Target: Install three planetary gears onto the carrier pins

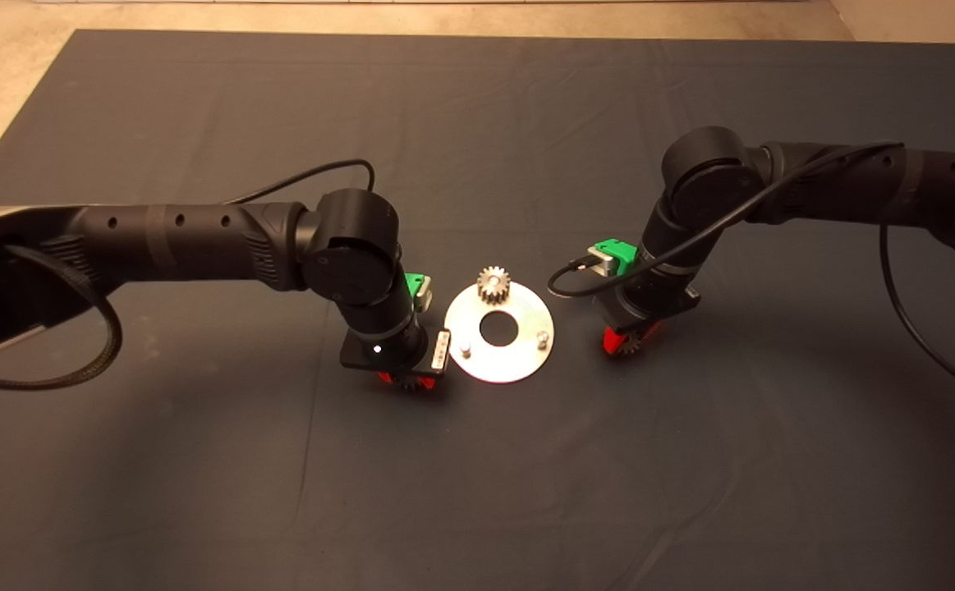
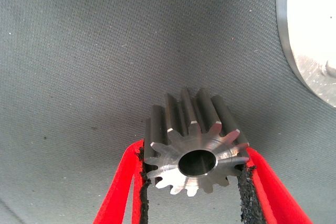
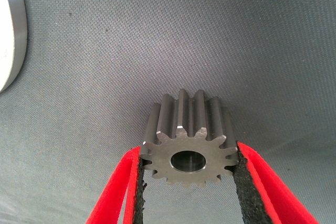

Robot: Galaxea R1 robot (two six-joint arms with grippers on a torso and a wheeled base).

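Note:
The shiny round disc lies at mid-mat. One planetary gear sits on its far carrier pin. Two carrier pins stand bare on the near side. My left gripper is low, just left of the disc, shut on a second planetary gear, which sits between its pads. The left gripper has the disc's edge close beside it. My right gripper is low, just right of the disc, shut on a third planetary gear. The right gripper also sees the disc's rim.
The dark mat spreads wide around the disc. Both black arms reach in over it, and cables hang from them. Bare floor shows beyond the mat's far edge.

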